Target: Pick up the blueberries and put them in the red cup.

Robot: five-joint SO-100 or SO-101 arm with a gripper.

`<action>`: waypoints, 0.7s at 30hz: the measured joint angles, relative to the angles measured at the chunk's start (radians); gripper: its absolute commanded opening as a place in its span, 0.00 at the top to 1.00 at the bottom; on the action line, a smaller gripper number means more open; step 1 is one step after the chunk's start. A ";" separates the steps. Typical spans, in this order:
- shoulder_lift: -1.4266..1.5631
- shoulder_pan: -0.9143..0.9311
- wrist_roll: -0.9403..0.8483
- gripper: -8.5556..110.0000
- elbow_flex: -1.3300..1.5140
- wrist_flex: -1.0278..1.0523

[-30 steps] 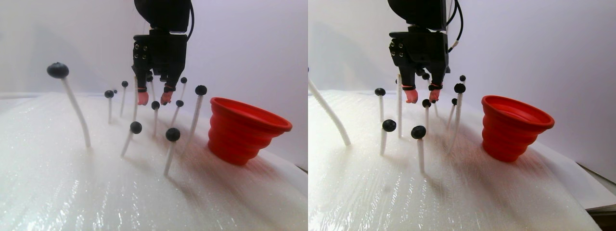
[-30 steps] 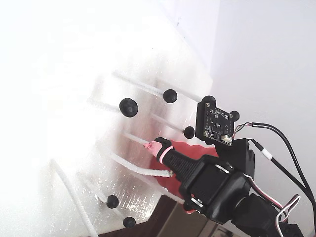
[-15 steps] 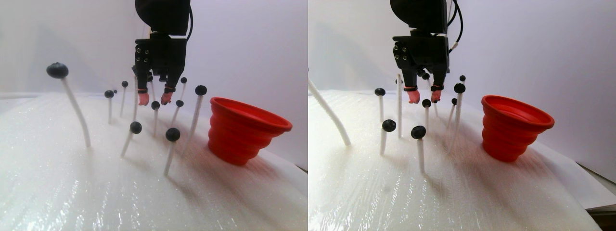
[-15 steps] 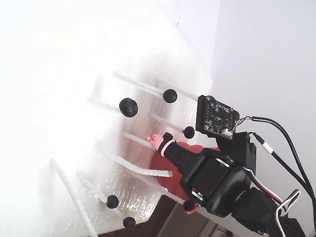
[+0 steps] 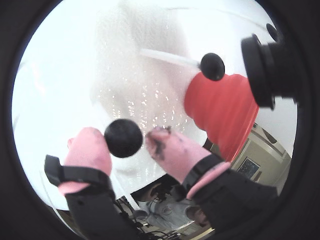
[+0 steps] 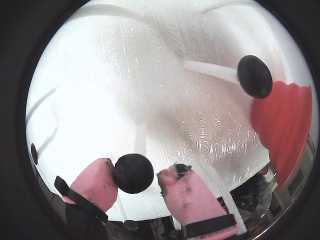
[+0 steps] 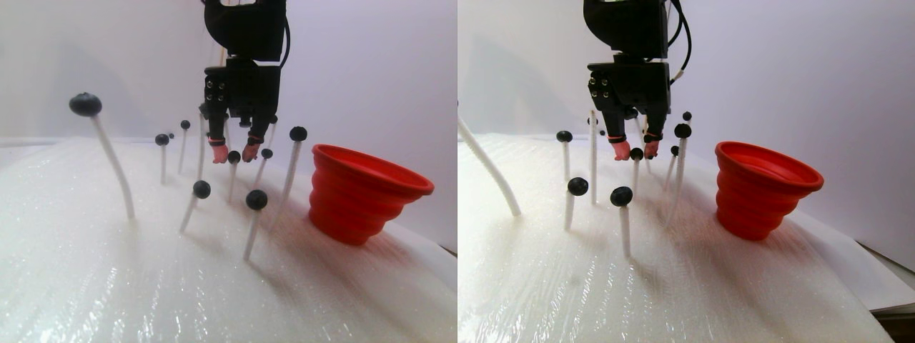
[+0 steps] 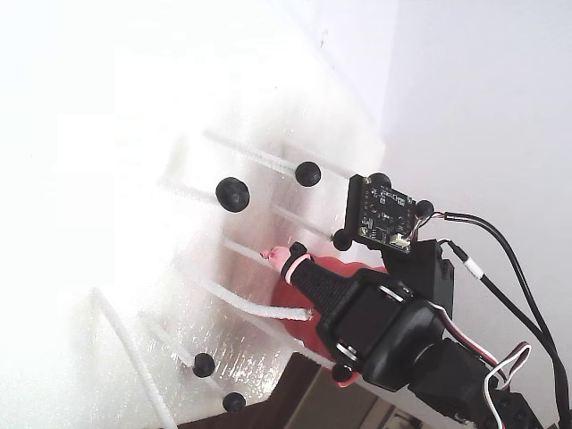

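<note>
Your wrist views show what the others hide: one of the blueberries point(image 5: 123, 138) sits between the pink fingertips point(image 6: 190, 195) of the gripper point(image 6: 135, 176), touching the left pad, with a slight gap at the right, jaws partly open, nothing clamped. In the stereo pair view you see the arm pointing straight down among the white rods point(image 7: 111, 161), gripper point(image 7: 234, 152) above the foam sheet point(image 7: 107, 286), the red cup point(image 7: 361, 193) standing well to its right. The fixed view shows only one fingertip, with the cup mostly behind the arm.
</note>
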 measured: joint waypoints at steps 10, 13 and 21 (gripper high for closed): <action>-0.009 0.000 0.000 0.82 0.000 -0.028; -0.009 0.000 0.000 0.82 0.000 -0.028; -0.009 0.000 -0.015 0.83 0.000 -0.028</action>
